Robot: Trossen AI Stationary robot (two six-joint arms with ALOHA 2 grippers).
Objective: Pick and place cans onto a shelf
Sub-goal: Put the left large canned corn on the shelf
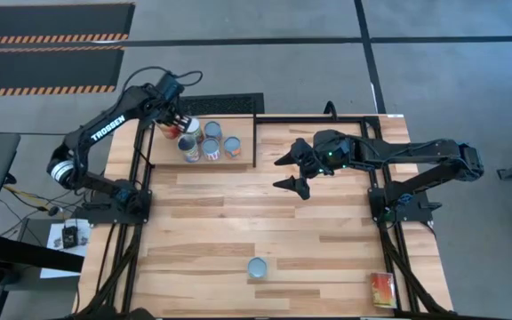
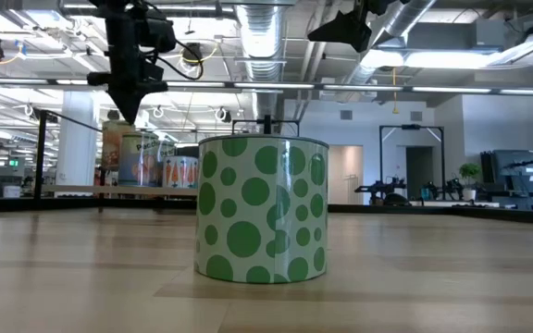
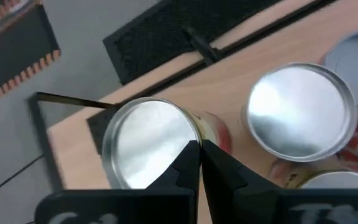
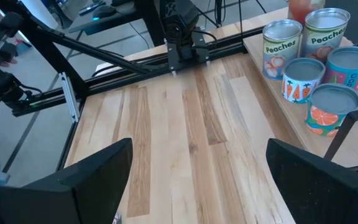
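My right jaws [image 1: 292,172], spread wide, hang mid-desk, and the upright spotted can [image 1: 258,268] stands nearer, slightly left of them.

The shelf [image 1: 238,124] sits at the far left of the table [image 1: 327,240]; a cluster of cans [image 1: 207,140] stands on its left part, with the left gripper [image 1: 174,123] hanging just above the far-left can [image 3: 148,140]; the right gripper [image 1: 293,171] hovers over the table to the right of the shelf, towards the far side; a lone can [image 1: 258,268] stands near the table's near edge, about midway across; a further can [image 1: 382,289] lies at the near right corner, well apart from the lone one.
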